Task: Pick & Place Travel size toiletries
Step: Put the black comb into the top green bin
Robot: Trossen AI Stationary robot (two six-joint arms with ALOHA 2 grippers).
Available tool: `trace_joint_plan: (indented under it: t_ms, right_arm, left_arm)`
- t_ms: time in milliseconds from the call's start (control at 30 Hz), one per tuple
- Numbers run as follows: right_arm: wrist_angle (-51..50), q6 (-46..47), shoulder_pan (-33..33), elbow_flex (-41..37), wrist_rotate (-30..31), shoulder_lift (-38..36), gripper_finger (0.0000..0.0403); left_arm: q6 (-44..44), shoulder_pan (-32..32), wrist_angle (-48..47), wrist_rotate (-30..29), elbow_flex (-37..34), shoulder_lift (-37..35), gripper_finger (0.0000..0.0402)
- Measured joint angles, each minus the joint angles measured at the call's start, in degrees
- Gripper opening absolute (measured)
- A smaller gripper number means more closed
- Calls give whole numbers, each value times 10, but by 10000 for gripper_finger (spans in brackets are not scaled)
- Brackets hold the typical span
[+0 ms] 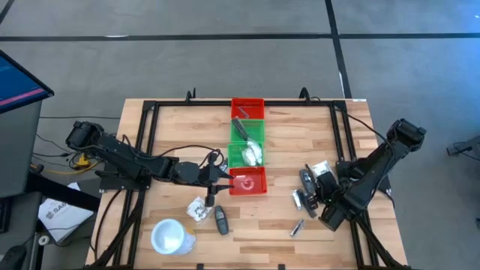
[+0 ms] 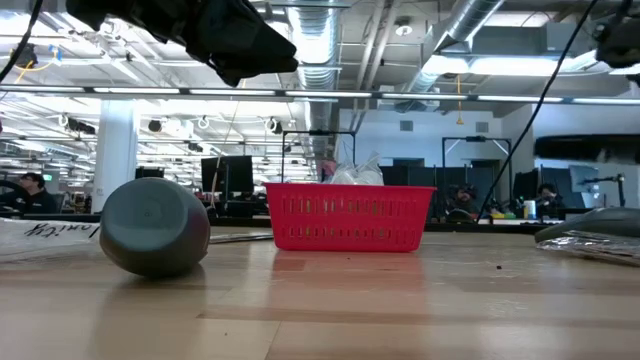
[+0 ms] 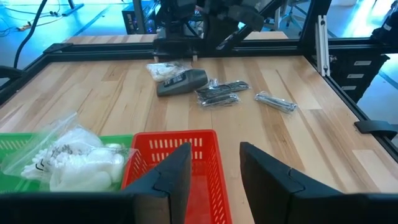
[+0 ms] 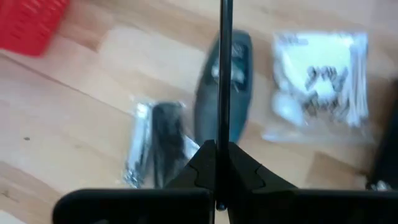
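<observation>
My left gripper [image 1: 222, 181] is open and hovers just left of the near red bin [image 1: 248, 182]; in its wrist view the fingers [image 3: 177, 176] stand before that bin's wall [image 3: 177, 148]. My right gripper [image 1: 315, 187] is shut [image 4: 217, 158] above a cluster on the table's right. That cluster holds a black oblong piece [image 4: 225, 81], a clear packet showing white [image 4: 323, 78], and a silver tube beside a black piece [image 4: 152, 149]. Another packet [image 1: 199, 210], black oblong [image 1: 221, 220] and silver tube [image 1: 296, 227] lie flat near the front. One packet [image 3: 68, 158] rests in a green bin.
A row of bins runs down the table's middle: a far red bin [image 1: 247, 107], green bins [image 1: 259, 129], then the near red one. A white round cup [image 1: 171, 236] stands at the front left. A black frame [image 1: 150, 112] borders the table. People sit in the room behind.
</observation>
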Motion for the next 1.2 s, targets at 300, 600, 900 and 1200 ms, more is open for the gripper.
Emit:
trace_joint_plan:
  t_ms: [300, 600, 900, 1200]
  right_arm:
    - [50, -165, -70, 31, 85, 0, 1]
    - [249, -462, -165, 44, 128, -1, 0]
    - [497, -753, -234, 44, 113, -1, 0]
    - [628, -902, -267, 45, 64, 0, 0]
  left_arm:
    - [0, 0, 27, 0, 0, 0, 129]
    - [0, 1, 68, 0, 0, 0, 129]
    - [2, 1, 88, 0, 0, 0, 129]
    - [6, 37, 144, 35, 0, 0, 129]
